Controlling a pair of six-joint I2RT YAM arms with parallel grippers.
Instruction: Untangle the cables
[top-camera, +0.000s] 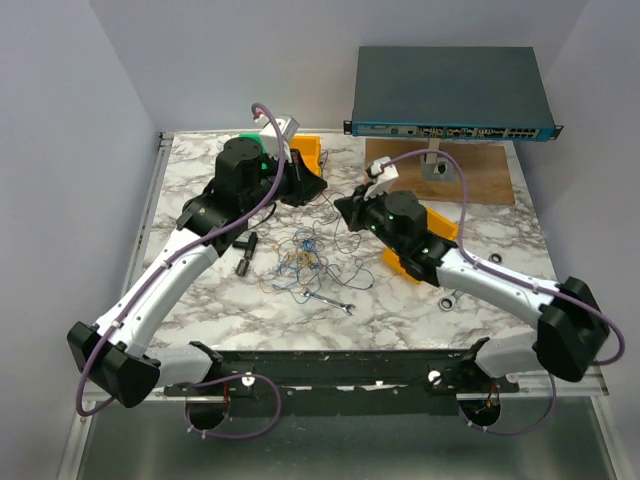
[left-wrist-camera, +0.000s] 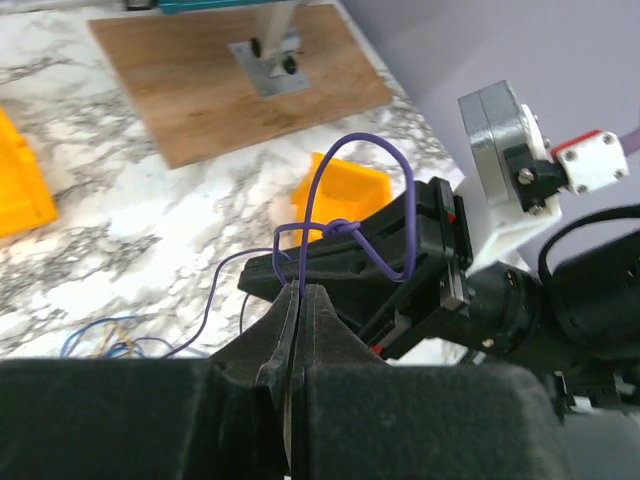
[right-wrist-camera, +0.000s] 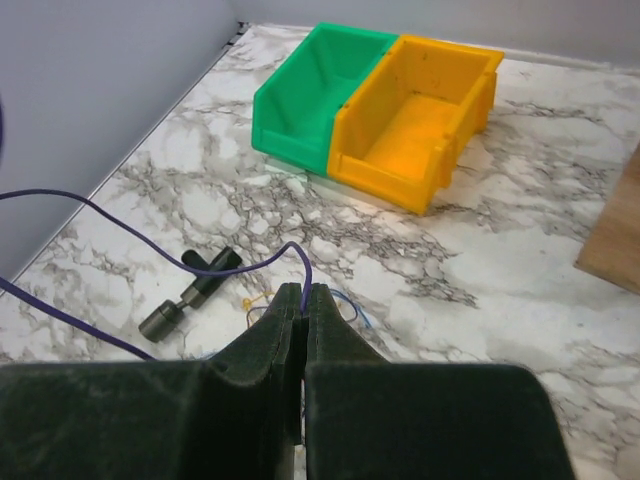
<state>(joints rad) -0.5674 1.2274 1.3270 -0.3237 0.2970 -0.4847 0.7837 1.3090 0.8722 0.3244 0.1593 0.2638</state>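
Closest, the left gripper (left-wrist-camera: 297, 295) and the right gripper (right-wrist-camera: 303, 292), jaws pressed together, each pinch a thin bluish-purple cable (left-wrist-camera: 340, 228) just beyond the tangled cables (top-camera: 305, 258) mid-table.

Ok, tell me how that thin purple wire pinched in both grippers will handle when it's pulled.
The purple wire is probably floppy: it arcs and curls freely above the left gripper. Its knotted crossing may cinch tighter under tension. Being so thin, it could slip from the right gripper.
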